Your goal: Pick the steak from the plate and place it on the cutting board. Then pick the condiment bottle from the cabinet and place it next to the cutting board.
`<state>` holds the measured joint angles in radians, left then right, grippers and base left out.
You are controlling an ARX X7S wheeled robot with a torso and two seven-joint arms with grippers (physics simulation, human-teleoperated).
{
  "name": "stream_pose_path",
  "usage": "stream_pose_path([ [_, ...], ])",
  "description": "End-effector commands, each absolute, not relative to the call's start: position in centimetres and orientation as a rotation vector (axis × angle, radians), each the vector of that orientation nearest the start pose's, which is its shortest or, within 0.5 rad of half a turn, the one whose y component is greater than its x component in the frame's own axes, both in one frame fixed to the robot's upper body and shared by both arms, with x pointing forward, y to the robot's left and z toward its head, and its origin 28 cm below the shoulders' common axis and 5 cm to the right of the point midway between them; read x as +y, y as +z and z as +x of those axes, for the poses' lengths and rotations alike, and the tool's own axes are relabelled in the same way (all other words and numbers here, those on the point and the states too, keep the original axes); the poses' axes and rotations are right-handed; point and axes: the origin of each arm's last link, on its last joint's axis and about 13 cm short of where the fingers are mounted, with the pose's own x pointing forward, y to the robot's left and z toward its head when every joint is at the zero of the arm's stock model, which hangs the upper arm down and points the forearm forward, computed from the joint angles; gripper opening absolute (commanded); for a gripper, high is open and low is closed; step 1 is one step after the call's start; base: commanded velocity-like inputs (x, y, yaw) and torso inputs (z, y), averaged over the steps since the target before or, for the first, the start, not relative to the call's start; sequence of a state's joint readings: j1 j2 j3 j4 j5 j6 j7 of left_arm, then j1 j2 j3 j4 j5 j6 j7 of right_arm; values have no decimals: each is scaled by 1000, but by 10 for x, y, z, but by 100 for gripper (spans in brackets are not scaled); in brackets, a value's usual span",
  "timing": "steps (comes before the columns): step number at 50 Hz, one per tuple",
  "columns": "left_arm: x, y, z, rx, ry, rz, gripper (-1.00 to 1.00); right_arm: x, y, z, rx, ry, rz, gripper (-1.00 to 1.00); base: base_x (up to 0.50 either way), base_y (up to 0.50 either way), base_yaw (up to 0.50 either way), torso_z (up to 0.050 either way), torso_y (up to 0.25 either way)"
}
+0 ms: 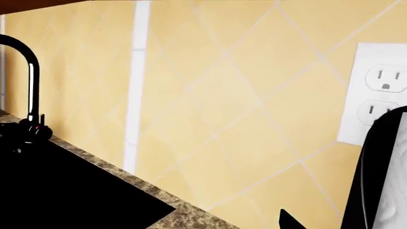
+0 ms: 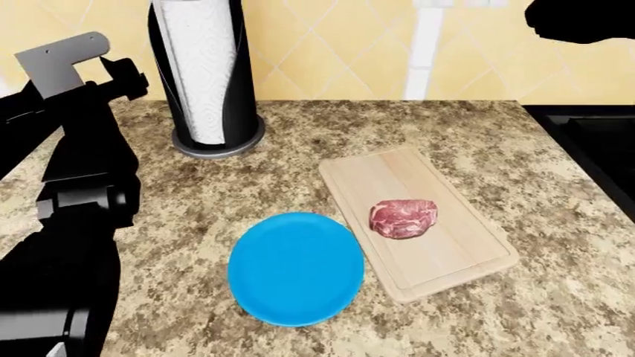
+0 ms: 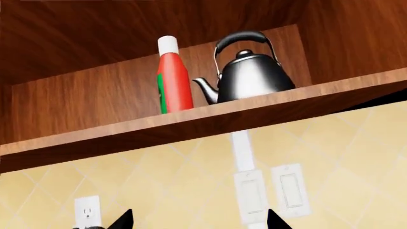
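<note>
Steak [image 2: 403, 217] lay on the cutting board [image 2: 466, 245], step 1 apparently done | right end effector [image 3: 198, 222] spread, aimed up at cabinet's condiment bottle [image 3: 173, 78] | left end effector's state untellable.

Speckled brown granite tabletop [image 2: 516, 149] seen from the head view. Directly on it: a pale wooden cutting board [image 2: 447, 245], set at an angle; a bright blue plate [image 2: 296, 269] just beside the board's left edge; and a black paper-towel holder [image 2: 204, 74] standing upright near the back wall. The steak [image 2: 403, 217] lies on the board. Above, a wooden cabinet shelf [image 3: 210, 121] carries the upright red condiment bottle [image 3: 174, 83] beside a dark metal kettle [image 3: 251, 76].
</note>
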<state>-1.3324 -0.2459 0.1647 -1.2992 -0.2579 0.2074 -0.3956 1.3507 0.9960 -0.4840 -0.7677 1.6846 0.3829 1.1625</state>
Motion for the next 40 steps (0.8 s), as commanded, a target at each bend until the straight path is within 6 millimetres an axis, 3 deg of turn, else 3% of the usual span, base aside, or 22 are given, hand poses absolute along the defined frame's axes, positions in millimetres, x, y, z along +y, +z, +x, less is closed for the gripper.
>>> stream_pose_path([
  [1,304,211,427,-239,583,-52,100,-117,371,184,-459,81,147,100,500,0,0,0,0],
  [13,312,217,425,-336,593,-230,100,-114,363,190,-418,74,124,100,500,90,0,0,1],
  [25,312,217,425,-346,590,-236,100,-117,363,190,-414,57,152,100,500,293,0,0,1],
  [33,311,217,425,-340,585,-223,100,-121,369,184,-440,62,186,100,0,0,0,0,0],
  [40,310,216,425,-333,587,-208,100,-123,382,160,-494,46,177,100,0,0,0,0,0],
])
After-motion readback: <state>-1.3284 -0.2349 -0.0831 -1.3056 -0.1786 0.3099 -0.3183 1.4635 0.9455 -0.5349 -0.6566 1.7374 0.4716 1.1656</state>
